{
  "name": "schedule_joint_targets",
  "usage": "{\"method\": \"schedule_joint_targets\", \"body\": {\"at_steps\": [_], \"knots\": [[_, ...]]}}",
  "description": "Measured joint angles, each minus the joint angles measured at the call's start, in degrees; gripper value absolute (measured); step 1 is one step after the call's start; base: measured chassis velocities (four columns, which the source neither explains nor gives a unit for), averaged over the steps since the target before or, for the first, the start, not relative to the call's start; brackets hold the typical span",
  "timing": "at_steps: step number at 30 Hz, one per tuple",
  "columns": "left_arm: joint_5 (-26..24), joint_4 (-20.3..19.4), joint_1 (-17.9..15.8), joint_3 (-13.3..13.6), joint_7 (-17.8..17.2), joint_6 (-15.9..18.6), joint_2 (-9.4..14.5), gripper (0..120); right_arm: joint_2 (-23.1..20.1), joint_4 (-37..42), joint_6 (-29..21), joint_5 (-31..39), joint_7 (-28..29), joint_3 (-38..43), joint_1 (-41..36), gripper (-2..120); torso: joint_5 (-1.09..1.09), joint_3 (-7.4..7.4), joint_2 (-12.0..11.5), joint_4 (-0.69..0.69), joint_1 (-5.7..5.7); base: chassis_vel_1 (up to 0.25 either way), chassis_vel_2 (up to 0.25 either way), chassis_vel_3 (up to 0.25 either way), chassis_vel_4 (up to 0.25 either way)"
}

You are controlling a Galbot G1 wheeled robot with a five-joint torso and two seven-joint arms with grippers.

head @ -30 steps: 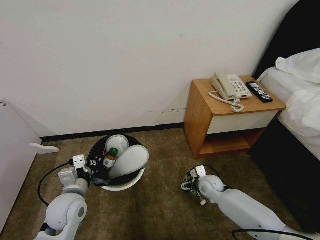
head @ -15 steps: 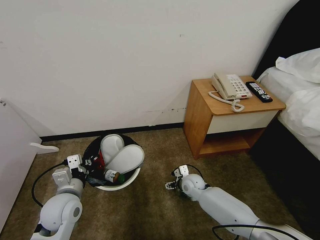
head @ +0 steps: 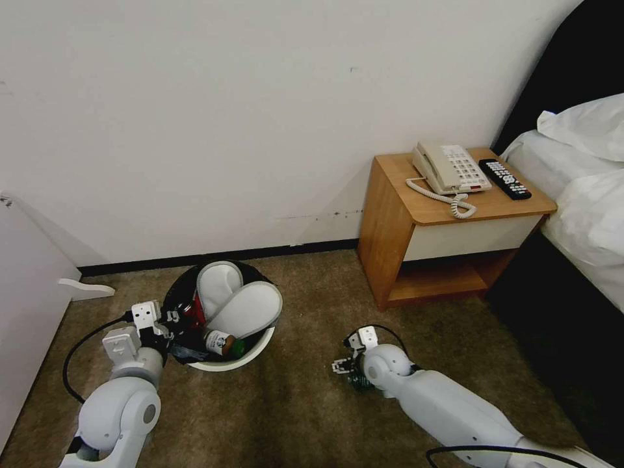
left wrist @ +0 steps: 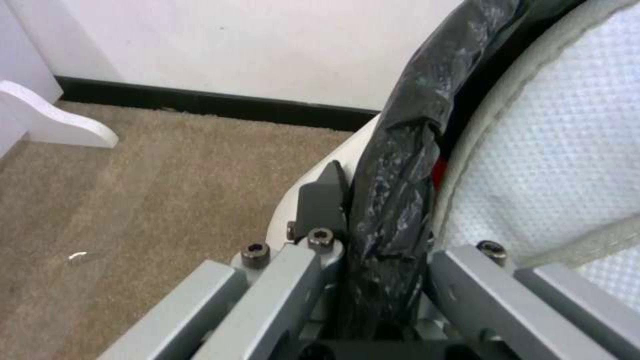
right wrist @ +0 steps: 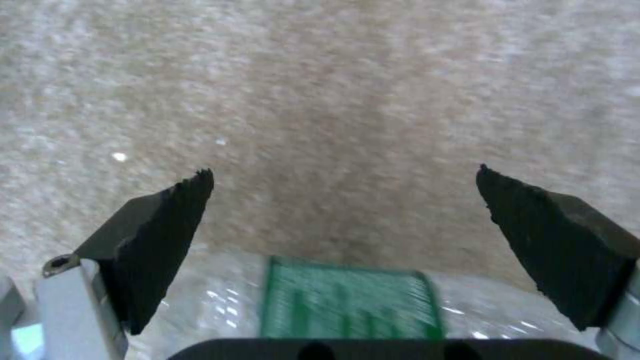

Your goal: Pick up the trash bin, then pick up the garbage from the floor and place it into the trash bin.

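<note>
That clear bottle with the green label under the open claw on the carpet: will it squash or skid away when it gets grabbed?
Probably it squashes a little: the clear bottle looks thin-walled and shiny, so likely light and somewhat slick. Lying on its side on the carpet, it may roll if nudged off-centre, though the pile should slow it. The right gripper has its fingers spread on either side, which should limit sideways escape.

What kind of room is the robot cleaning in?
Probably a hotel bedroom: a bed with white bedding stands beside a wooden nightstand that carries a corded telephone and a remote control.

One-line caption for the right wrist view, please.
Open right hand above the floor, a clear plastic bottle with green label between its fingers.
</note>
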Motion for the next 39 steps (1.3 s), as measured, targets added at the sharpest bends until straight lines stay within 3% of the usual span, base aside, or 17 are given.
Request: {"method": "schedule_joint_targets", "body": {"at_steps": [11,18,21,26,32,39], "knots": [[0.22,-0.02,-0.23,0.23,0.06,-0.11,-0.07,4,-5.28,8.24,-0.60,4.16,4.27,3.17,-3.82,100,0.00,0.00,0.00,0.00,0.00,0.000,0.000,0.000,0.000],[0.39,-0.18,0.00,0.37,0.06,-0.11,-0.04,4,-5.68,13.11,-1.41,13.06,11.58,7.18,-7.88,100,0.00,0.00,0.00,0.00,0.00,0.000,0.000,0.000,0.000],[0.52,-0.20,0.05,0.47,0.06,-0.11,0.02,4,-6.52,13.84,-2.30,11.84,11.47,7.52,-9.00,100,0.01,0.00,0.00,0.00,0.00,0.000,0.000,0.000,0.000],[0.83,-0.21,0.06,0.74,0.05,-0.13,-0.22,4,-10.35,14.20,-3.68,0.84,5.84,4.84,-9.33,100,0.00,0.00,0.00,-0.01,0.00,0.000,0.000,0.000,0.000],[1.27,-0.34,0.30,0.87,0.05,-0.32,-0.82,4,-14.05,15.55,-5.09,-5.93,1.56,2.32,-9.14,100,0.00,0.00,0.00,0.00,0.00,0.000,0.000,0.000,0.000],[1.71,-0.55,0.71,0.85,0.09,-0.54,-0.98,4,-14.24,16.84,-5.33,-5.45,2.13,2.63,-10.84,100,-0.02,0.00,0.00,0.00,0.00,0.000,0.000,0.000,0.000]]}}
